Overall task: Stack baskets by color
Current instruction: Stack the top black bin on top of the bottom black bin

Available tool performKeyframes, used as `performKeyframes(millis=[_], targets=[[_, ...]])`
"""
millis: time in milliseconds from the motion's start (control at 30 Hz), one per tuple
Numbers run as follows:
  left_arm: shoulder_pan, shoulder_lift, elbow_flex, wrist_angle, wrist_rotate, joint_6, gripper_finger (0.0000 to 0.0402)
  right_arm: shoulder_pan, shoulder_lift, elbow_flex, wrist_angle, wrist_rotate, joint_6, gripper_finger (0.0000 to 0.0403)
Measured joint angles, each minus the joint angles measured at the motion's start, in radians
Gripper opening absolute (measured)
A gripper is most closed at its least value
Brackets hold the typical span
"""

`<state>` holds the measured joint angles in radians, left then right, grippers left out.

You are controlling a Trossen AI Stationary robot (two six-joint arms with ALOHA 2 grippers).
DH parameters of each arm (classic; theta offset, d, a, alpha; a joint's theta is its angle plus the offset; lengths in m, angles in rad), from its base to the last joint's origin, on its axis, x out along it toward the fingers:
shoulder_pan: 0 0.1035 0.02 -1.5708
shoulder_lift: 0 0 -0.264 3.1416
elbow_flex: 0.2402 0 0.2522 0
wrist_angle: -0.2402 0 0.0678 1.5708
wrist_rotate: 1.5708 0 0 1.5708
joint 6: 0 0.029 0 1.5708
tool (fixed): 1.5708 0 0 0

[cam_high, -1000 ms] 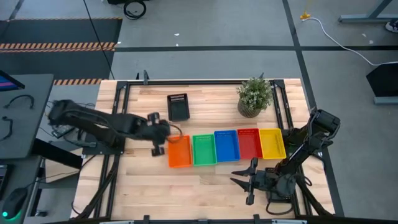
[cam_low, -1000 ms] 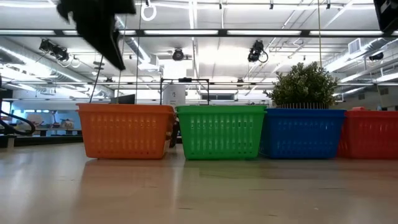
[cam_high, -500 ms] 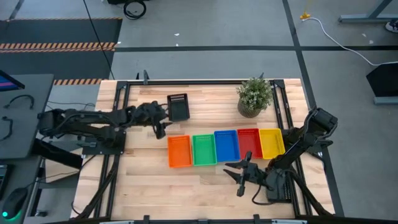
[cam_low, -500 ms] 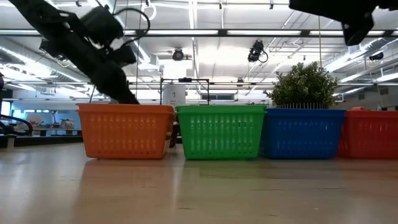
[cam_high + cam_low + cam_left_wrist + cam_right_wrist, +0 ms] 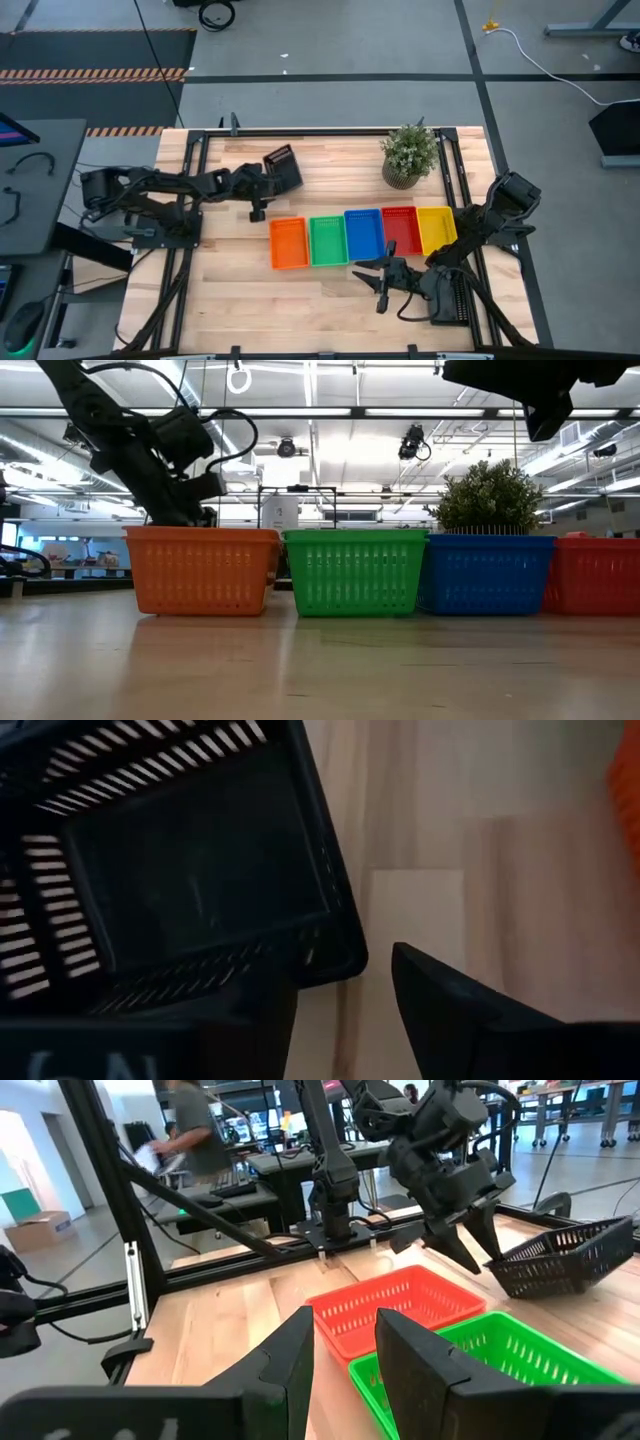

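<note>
A black basket stands askew on the table, behind a row of orange, green, blue, red and yellow baskets. My left gripper is open at the black basket's near left corner and slants down; the corner sits just ahead of the gap between its fingers. My right gripper hovers open and holds nothing, above the table in front of the blue basket, pointing toward the table's left. My left gripper touches the black basket with one fingertip at the end wall beside the corner. Its other finger stands off the basket over bare wood. It comes slanting down from the table's left. The basket rests on the table.
A potted plant stands at the far right, behind the red basket. Bare wood lies in front of the row and at the table's left. A black frame runs along the table's edges. People show in the room beyond.
My left gripper has gone from above the orange basket toward the far edge and down to the black basket. The black basket has turned about on the table and now stands askew. My right gripper has swung toward the table's left, in front of the row.
</note>
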<state>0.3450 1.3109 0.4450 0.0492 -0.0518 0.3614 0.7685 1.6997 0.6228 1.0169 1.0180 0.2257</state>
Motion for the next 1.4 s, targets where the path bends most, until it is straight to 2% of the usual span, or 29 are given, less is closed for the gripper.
performKeyframes(millis=[300, 667, 833, 1000, 1167, 1300, 1400], targets=[[0.000, 0.025, 0.000, 0.102, -0.031, 0.017, 0.0145, 0.000, 0.000, 0.000, -0.002, 0.000, 0.000, 0.0115], [-0.001, 0.033, 0.000, 0.179, -0.021, -0.014, 0.0210, 0.000, 0.000, 0.000, -0.003, 0.000, 0.000, 0.0115], [-0.001, 0.099, 0.001, 0.197, -0.021, -0.018, 0.0212, 0.000, 0.000, 0.000, -0.003, 0.000, 0.000, 0.0115], [-0.002, 0.162, 0.001, 0.298, -0.025, -0.036, 0.0185, 0.000, 0.000, 0.000, -0.003, 0.000, 0.000, 0.0115], [-0.002, 0.181, 0.002, 0.308, -0.051, -0.030, 0.0142, 0.000, 0.000, 0.000, -0.002, 0.001, 0.003, 0.0115], [-0.020, 0.177, 0.002, 0.275, -0.060, 0.021, 0.0080, 0.000, 0.000, 0.000, -0.002, -0.004, 0.018, 0.0115], [-0.056, 0.148, 0.037, 0.164, -0.144, 0.122, 0.0021, -0.002, 0.000, 0.000, -0.002, -0.048, 0.019, 0.0115]])
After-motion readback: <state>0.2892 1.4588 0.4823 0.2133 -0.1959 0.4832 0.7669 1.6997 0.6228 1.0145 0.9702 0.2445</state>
